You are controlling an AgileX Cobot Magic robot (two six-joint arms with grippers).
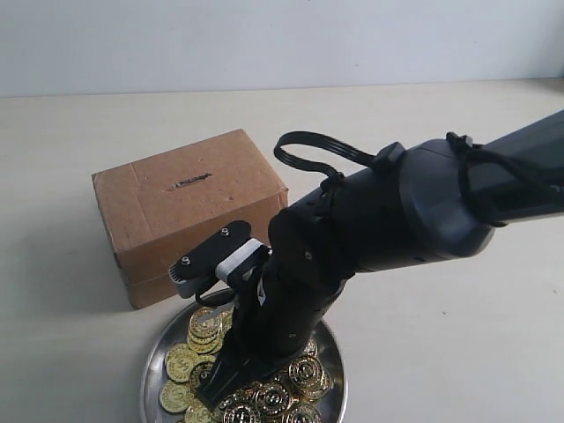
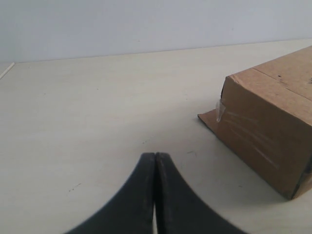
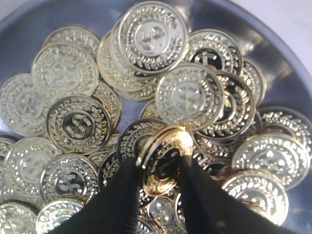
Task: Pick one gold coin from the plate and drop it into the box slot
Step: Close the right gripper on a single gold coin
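Table (image 1: 423, 352) of pale beige runs back to a plain white wall (image 1: 264, 35). The left fingers (image 2: 141, 190) are pressed together over bare table, near the cardboard box (image 1: 189, 211). The box slot (image 1: 192, 181) is a dark slit in its top. Just beside the box lies the metal plate (image 1: 152, 379), heaped with gold coins (image 1: 204, 324). The right fingers (image 3: 117, 204) are clamped on one gold coin (image 3: 163, 163), tilted on edge.

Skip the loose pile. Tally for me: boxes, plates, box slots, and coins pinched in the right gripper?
box: 1
plate: 1
box slot: 1
gold coin pinched by right gripper: 1
Total: 4
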